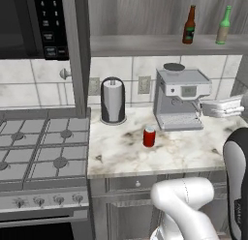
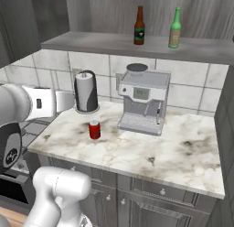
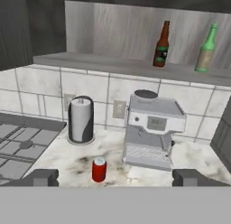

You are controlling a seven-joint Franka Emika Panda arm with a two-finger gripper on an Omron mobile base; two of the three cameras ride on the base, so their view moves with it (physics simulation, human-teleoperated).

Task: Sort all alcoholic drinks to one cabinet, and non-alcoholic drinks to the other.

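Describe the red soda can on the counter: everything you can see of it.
The red soda can is a short cylinder with a glossy red body and a silver top, apparently metal. It stands upright on the marbled counter, in front of the paper towel holder and the coffee machine, roughly between them and nearer the counter's front. Nothing touches it but the counter. Any label or print is too small to read. The open gripper frames it in the hand view, well clear of it.

No lettering reads clearly — bottle labels, microwave keypad [image 1: 48, 21] and coffee machine display [image 2: 141, 93] are blurred.
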